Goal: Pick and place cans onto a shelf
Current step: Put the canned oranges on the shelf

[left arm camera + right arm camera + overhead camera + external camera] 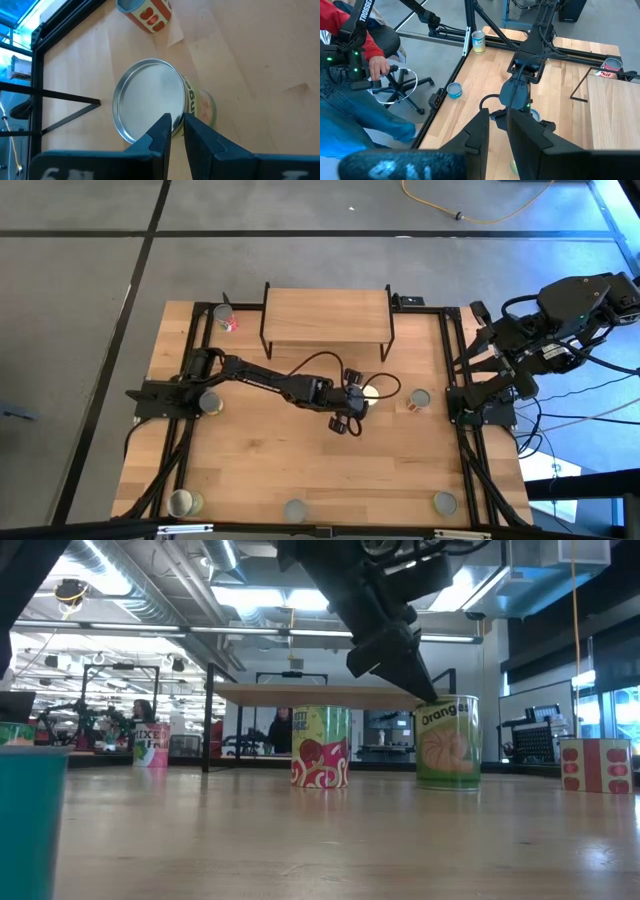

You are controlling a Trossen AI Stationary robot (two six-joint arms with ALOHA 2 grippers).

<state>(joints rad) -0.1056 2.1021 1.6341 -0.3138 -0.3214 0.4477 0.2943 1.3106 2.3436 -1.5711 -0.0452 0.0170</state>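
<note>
L gripper (pixel 360 395): at the end of the outstretched L arm, over mid-table, pointing down onto the orange can (pixel 372 390).
L grip state: can't tell. In the L wrist view the gripper (pixel 177 117) sits right at the rim of the can's silver lid (pixel 147 97), but whether it's clamped on that rim doesn't show.
Low view: gripper tip (pixel 428 690) meets the top edge of the orange can (pixel 447 740). The can stands upright on the table.
Red-label can (pixel 420 398): near the L gripper, on the side away from the arm's base, upright, apart from the orange can. Also seen in the wrist view (pixel 147 12).
Shelf (pixel 325 315): just beyond the L gripper, toward the table's far edge, not touching it. In the low view its board (pixel 320 692) runs behind the gripper.
Other cans: one by the shelf's far-left leg (pixel 222 315), one back by the L arm's base (pixel 210 400), three well behind the gripper along the near edge (pixel 183 502) (pixel 295 510) (pixel 443 502).
R gripper (pixel 498 112): jaws closed to a slit, nothing in them. R arm (pixel 560 315) is folded up off the table's right side, well apart from the cans.
Person: red sleeve, hand (pixel 380 65), seated beside the table.
</note>
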